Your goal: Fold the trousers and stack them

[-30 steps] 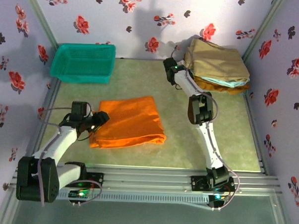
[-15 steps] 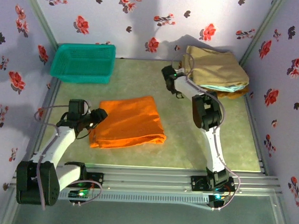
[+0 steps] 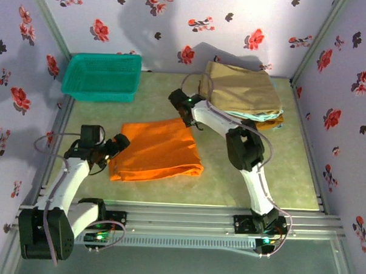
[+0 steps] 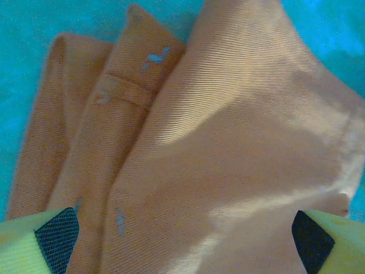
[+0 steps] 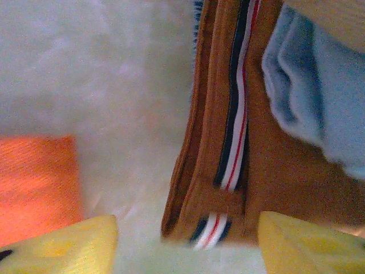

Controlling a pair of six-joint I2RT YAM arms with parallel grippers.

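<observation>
Trousers (image 3: pixel 158 149) soft orange twill, folded rectangle; left claw (image 4: pixel 182 234), right claw (image 5: pixel 185 240) both spread, empty.

Floral-papered enclosure around a pale green surface (image 3: pixel 154 93).
Lilac walls (image 3: pixel 285 20) with red and dark flowers rise beyond and to both sides of the jaws; soft shadows fall on the back wall.

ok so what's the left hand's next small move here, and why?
Probably close the left hand on the trousers. Its fingers stand wide apart at their left edge, with orange cloth across the whole gap, so a grip looks ready. The stack of folded garments lies just beyond the trousers, which likely belong there.
</observation>
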